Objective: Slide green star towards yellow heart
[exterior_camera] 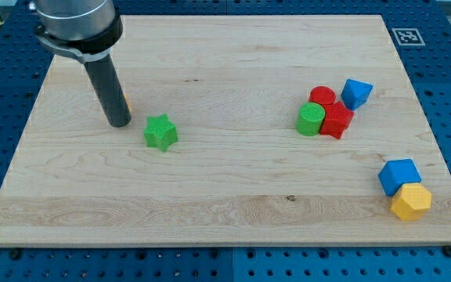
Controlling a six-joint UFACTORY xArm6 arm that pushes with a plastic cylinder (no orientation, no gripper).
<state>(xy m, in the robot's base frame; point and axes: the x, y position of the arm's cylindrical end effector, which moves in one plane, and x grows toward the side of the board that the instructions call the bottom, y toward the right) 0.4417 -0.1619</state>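
Observation:
The green star [160, 131] lies on the wooden board [225, 196] in the left half. My tip [119, 124] rests on the board just to the star's left and slightly higher in the view, with a small gap between them. A thin yellow-orange sliver [128, 100] shows at the rod's right edge, above the star. The rod hides most of it, so its shape cannot be made out. No full yellow heart shows.
At the right of the middle a red cylinder [322, 96], a green cylinder [310, 120], a red block [337, 121] and a blue block [356, 92] cluster together. At the lower right a blue cube [398, 175] touches a yellow hexagon [411, 201].

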